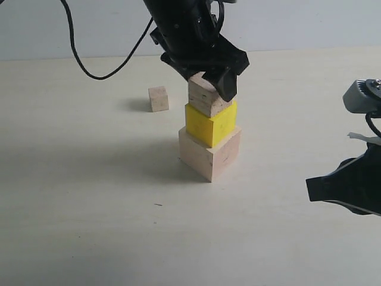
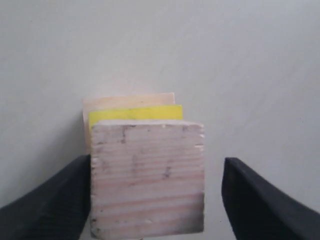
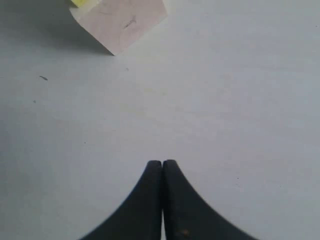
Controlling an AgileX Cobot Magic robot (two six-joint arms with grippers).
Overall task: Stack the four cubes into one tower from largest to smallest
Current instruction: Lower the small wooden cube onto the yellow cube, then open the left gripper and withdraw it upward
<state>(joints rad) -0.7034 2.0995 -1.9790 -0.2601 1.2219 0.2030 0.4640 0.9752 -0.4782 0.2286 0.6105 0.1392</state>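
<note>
My left gripper (image 2: 156, 170) points down, jaws loose around the grainy wood cube (image 2: 147, 195), smooth yellow cube (image 2: 135, 113) right under it.

lab: bare pale tabletop (image 1: 89, 238), plain wall (image 1: 297, 24)

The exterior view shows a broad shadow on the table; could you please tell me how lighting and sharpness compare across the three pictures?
Exterior view: soft diffuse light, a wide faint shadow left of the tower, the left gripper almost featureless black. Left wrist view: flat light, the grainy wood cube sharp, grain lines clear. Right wrist view: cooler grey cast, the right gripper solid black.
</note>
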